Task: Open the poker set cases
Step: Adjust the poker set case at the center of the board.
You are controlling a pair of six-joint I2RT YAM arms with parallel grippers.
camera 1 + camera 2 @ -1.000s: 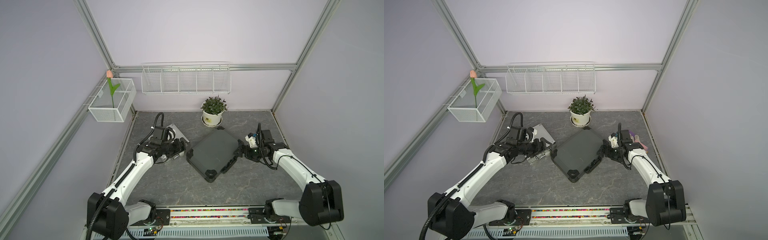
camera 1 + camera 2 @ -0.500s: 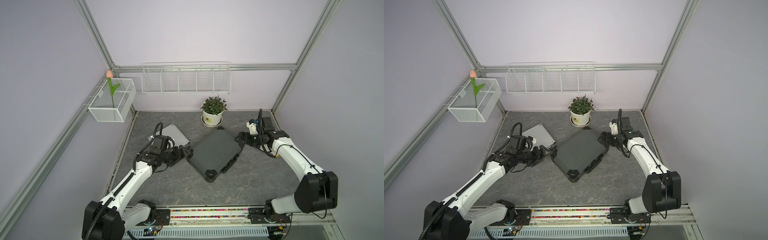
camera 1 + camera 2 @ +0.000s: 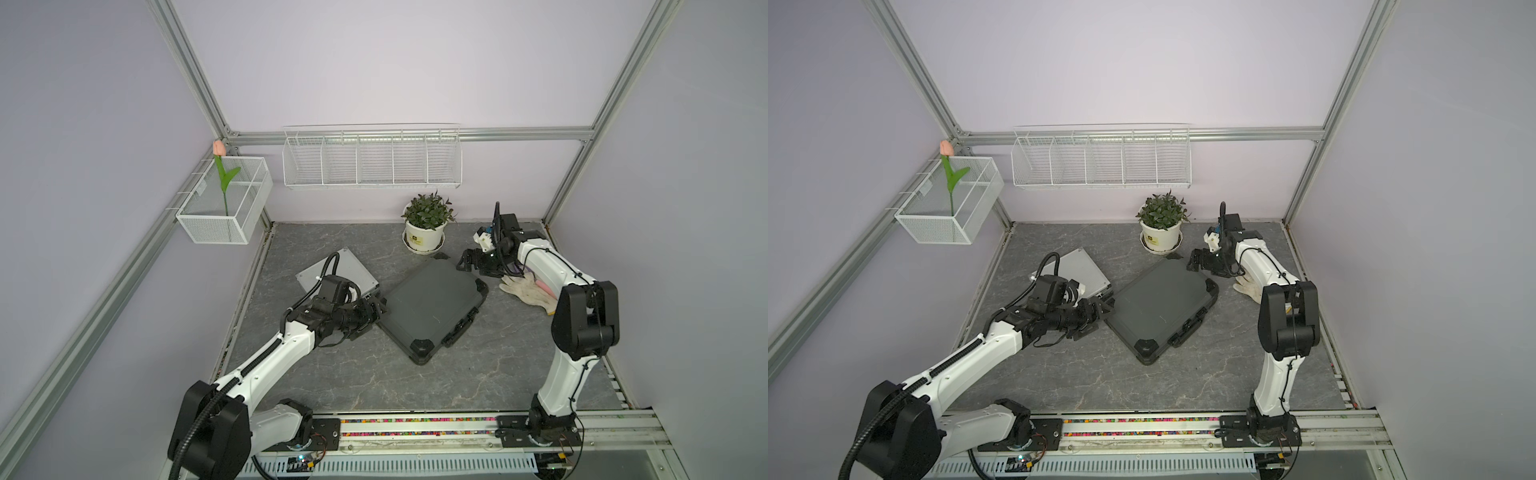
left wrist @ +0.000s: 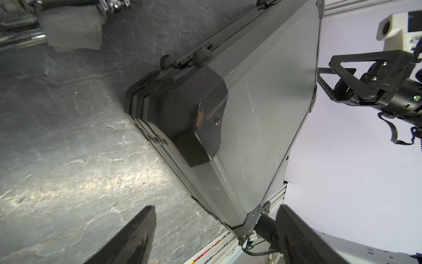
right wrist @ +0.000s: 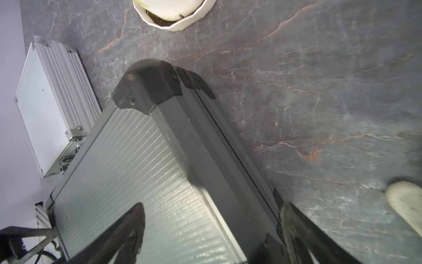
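The dark grey poker set case (image 3: 432, 305) (image 3: 1160, 301) lies closed and skewed in the middle of the table, its handle side toward the front right. Behind it on the left the small silver case (image 3: 332, 270) (image 3: 1077, 266) lies closed and flat. My left gripper (image 3: 376, 311) (image 4: 217, 207) is open, low at the dark case's left black corner (image 4: 189, 118). My right gripper (image 3: 465, 262) (image 5: 212, 205) is open at the case's far right edge. One finger (image 5: 130, 224) is over the ribbed lid (image 5: 127, 173), the other beside the side wall.
A potted plant (image 3: 426, 232) stands just behind the dark case's far corner. A white glove (image 3: 525, 291) lies on the table under my right arm. Wire baskets hang on the back wall (image 3: 372, 160) and the left wall (image 3: 224, 203).
My left gripper has left the silver case and moved right and nearer, to the dark case's left corner. My right gripper slid back and left along the case's right edge, uncovering the glove.
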